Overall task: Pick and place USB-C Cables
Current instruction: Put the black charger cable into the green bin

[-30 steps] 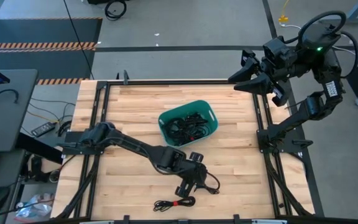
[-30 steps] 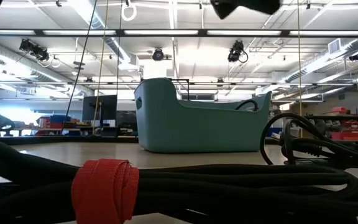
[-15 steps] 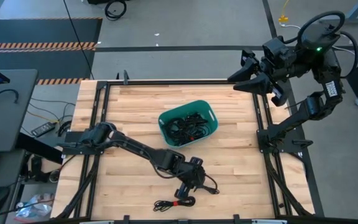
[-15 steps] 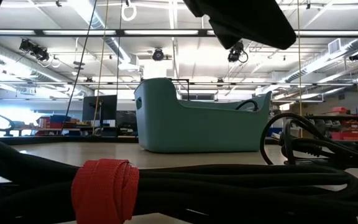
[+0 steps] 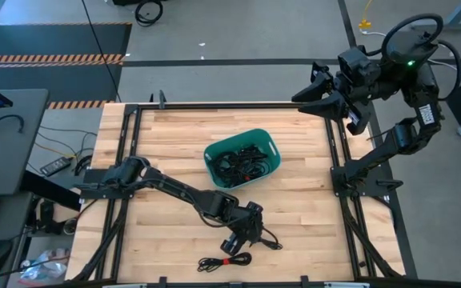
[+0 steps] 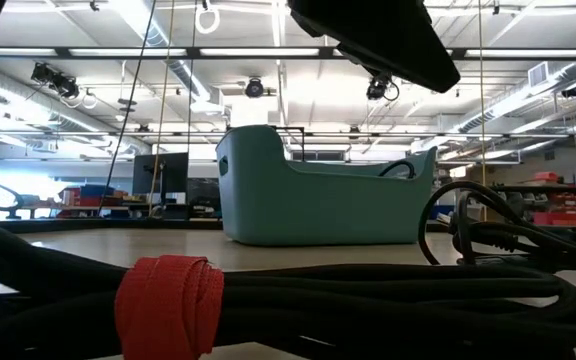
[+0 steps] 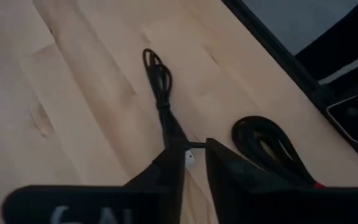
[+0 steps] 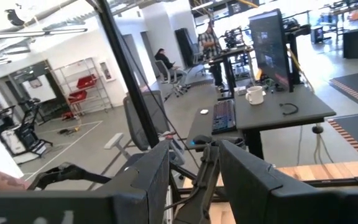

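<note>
My left gripper [image 7: 194, 163] hangs low over a thin cable [image 7: 161, 93] on the near right of the table [image 5: 166, 148], fingers slightly parted around its near end, gripping nothing yet. It looks light and floppy; I'd pinch its bunched middle. It stretches straight away from my fingertips.

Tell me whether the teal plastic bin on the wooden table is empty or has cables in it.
Not empty. From above, the teal plastic bin holds a tangle of thin black cables.
</note>
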Robot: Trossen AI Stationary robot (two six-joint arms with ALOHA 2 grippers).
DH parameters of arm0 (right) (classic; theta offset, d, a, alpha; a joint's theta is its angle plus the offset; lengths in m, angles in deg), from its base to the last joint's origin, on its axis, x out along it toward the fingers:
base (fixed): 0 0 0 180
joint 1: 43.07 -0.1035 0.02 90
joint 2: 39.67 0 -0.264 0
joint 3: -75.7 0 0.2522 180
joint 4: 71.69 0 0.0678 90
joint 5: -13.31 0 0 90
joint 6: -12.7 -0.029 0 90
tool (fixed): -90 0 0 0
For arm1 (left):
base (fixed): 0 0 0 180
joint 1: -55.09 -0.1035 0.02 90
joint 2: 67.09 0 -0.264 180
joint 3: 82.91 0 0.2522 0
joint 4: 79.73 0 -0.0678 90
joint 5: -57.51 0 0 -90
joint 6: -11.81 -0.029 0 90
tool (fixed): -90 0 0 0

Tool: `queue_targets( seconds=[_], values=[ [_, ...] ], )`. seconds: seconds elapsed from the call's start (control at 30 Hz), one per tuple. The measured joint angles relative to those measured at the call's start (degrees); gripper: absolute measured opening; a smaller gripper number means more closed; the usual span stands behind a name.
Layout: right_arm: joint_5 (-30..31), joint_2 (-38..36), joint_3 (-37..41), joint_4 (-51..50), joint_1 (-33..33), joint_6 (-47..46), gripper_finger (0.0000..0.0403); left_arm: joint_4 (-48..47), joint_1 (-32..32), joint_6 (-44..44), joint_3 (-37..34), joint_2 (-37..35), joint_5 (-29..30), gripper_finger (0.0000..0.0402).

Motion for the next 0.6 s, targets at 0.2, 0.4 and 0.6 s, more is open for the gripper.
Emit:
queue_targets(
  seconds=[0.2,0.4,0.6],
  values=[
    [1.01,0.11,-0.02,0.04,0.0,0.0,0.0146,-0.34,-0.11,-0.61,0.0,0.3,-0.34,0.0125],
    [1.01,0.26,-0.02,0.02,0.0,0.0,0.0146,-0.63,-0.08,-3.02,-0.02,2.88,1.78,0.017],
    [0.99,0.26,0.04,-0.3,0.0,0.0,0.0146,-0.48,-0.23,-3.09,-0.01,4.09,4.01,0.0193]
  ],
)
